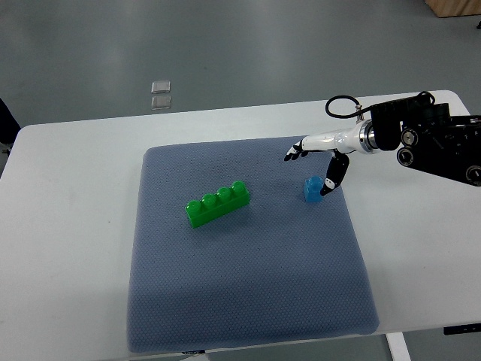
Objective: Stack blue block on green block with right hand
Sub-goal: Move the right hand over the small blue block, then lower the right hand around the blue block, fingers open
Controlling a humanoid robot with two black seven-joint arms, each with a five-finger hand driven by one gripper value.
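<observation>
So, counting first: one blue block [313, 189], one green block [218, 203], one robot hand, the right hand [319, 162], coming in from the right edge on a white forearm with black housing behind it. Also one blue-grey mat [248, 301] on one white table [68, 226], and two small clear squares [161, 94] lying on the grey floor past the table's far edge.

Blue block: small, translucent light blue, single stud on top, sitting upright on the mat right of centre. Too stubby to have any real long axis. Stud facing up.

Green block: bright green, long and narrow, four round studs in a single row on top, studs up. Lying flat near the middle of the mat, long axis running diagonally, low at the left end and rising toward the upper right. Well apart from the blue one, off to its left.

Hand: fingers spread, nothing clamped. Dark fingertips [291, 156] reaching out leftward above the blue block, thumb [335, 174] hanging down just beside the block's right side, maybe touching, can't tell for sure.

Blue not stacked on green yet.
</observation>
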